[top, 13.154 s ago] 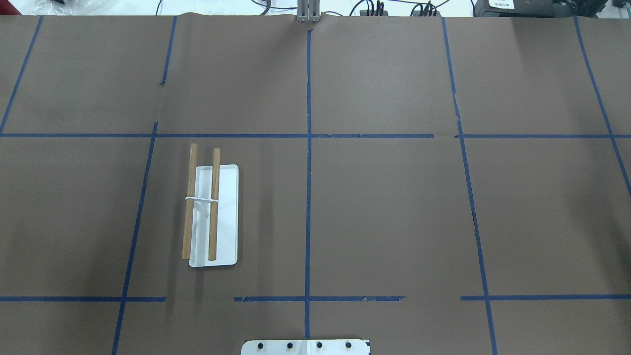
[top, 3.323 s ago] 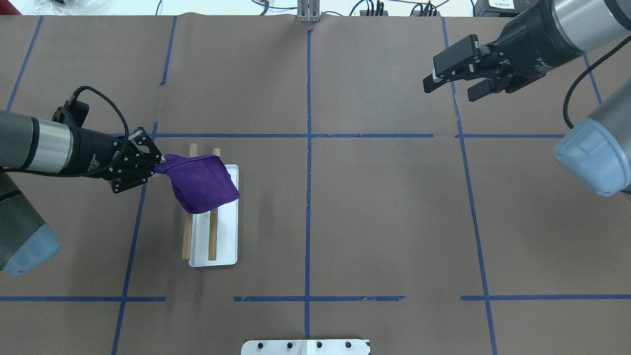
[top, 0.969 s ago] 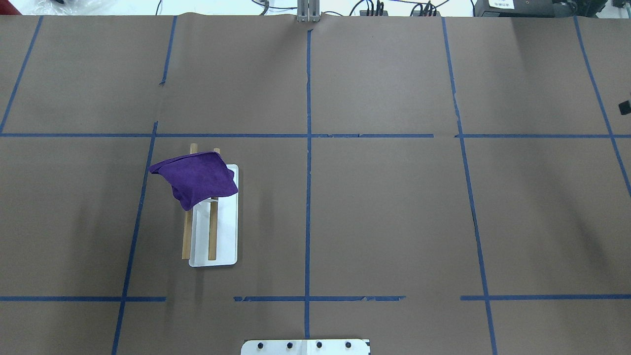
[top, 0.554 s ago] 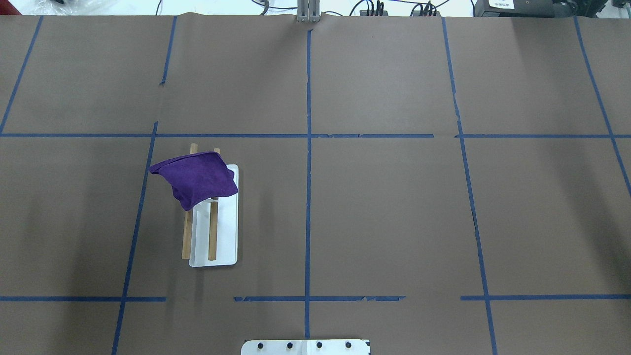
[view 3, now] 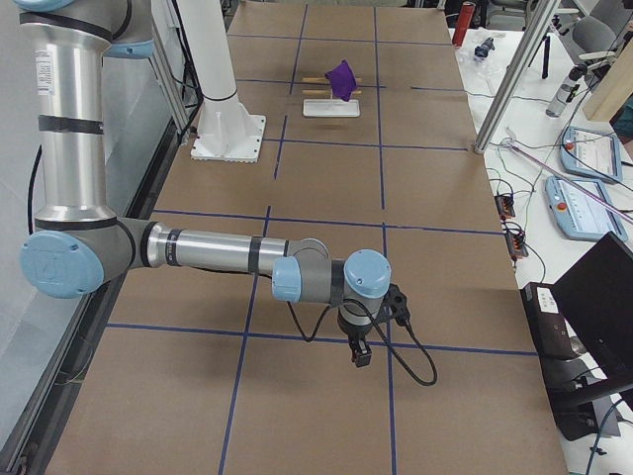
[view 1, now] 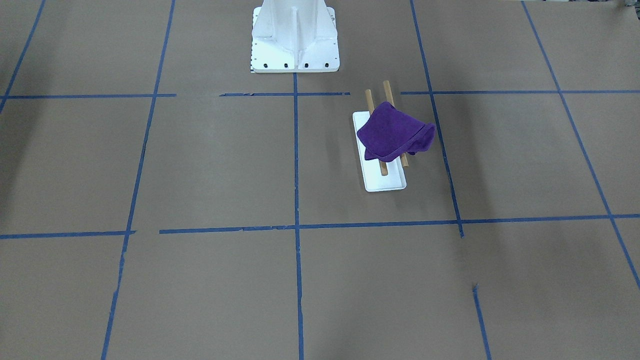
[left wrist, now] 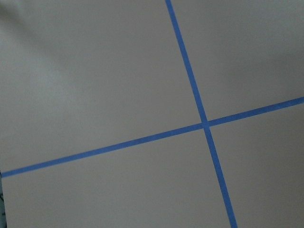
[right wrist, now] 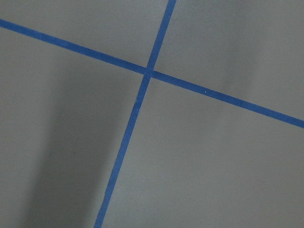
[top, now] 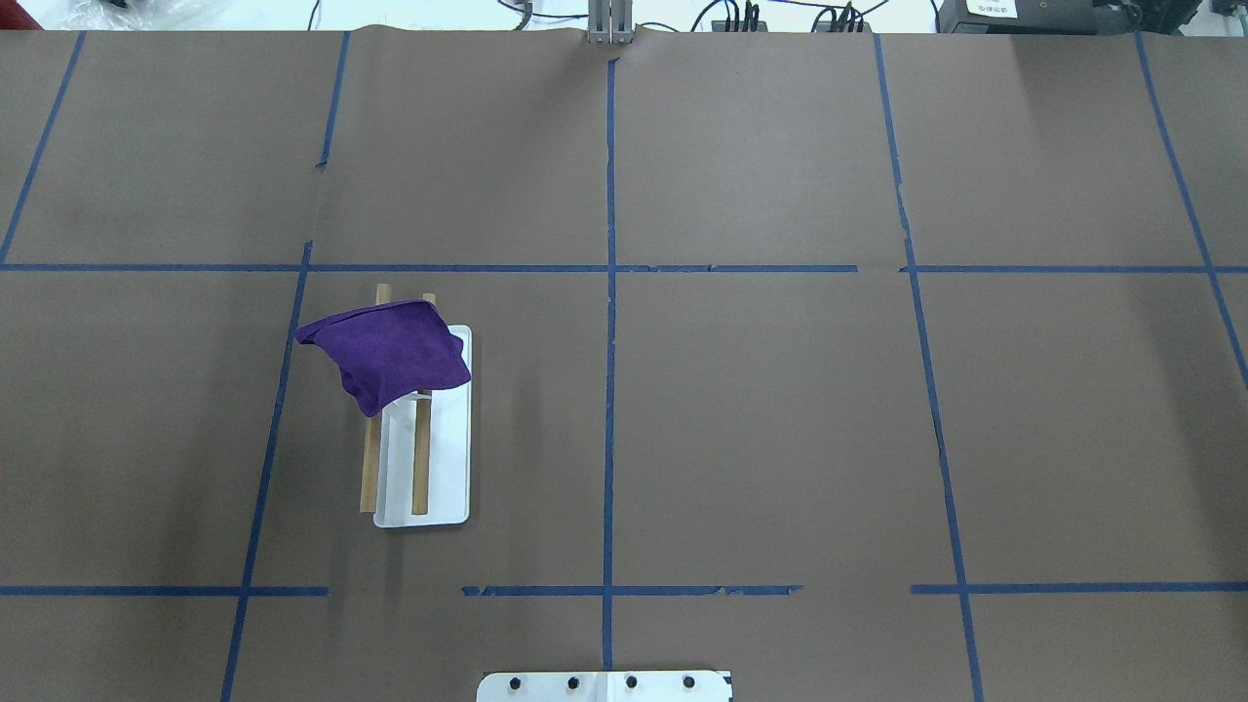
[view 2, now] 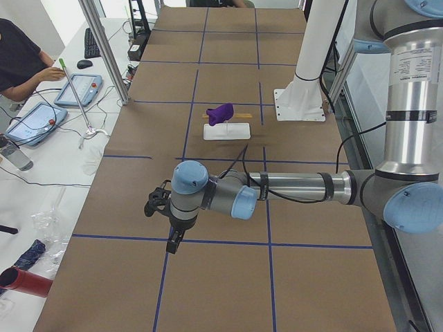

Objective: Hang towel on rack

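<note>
Towel (top: pixel 390 353), wrinkled purple, drapes rack's (top: pixel 448 473) 2 wooden rods (top: pixel 420 463).

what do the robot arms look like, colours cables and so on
The left arm and right arm are silver tubes with pale blue joint caps and dark grey rings. Black cables run to the black left pincer and right pincer. The upper tubes carry small printed labels.
</note>
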Robot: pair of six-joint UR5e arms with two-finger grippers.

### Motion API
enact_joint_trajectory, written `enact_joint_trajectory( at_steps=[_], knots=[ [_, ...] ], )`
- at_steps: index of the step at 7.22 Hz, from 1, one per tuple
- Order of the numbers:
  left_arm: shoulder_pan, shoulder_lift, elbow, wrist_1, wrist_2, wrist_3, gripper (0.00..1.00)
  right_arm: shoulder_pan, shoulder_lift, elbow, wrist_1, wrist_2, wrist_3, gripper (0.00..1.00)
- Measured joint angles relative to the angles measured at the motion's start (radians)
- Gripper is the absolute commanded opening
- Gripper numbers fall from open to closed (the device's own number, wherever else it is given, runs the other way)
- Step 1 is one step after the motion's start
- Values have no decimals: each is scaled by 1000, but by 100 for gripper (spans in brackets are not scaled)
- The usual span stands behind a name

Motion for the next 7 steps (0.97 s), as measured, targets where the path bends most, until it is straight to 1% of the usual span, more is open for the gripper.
enact_joint_trajectory(
  at_steps=[1,2,3,7],
  knots=[
    [0,0,-6,55,-65,-1,100,2,26,8,-50,2,-5,100],
    [0,2,-7,82,-118,-2,100,5,43,22,-87,3,-7,100],
    [0,10,-8,87,-142,-1,100,6,46,41,-103,4,-4,100],
    [3,31,-18,83,-154,5,100,6,30,115,-119,10,15,100]
  ],
)
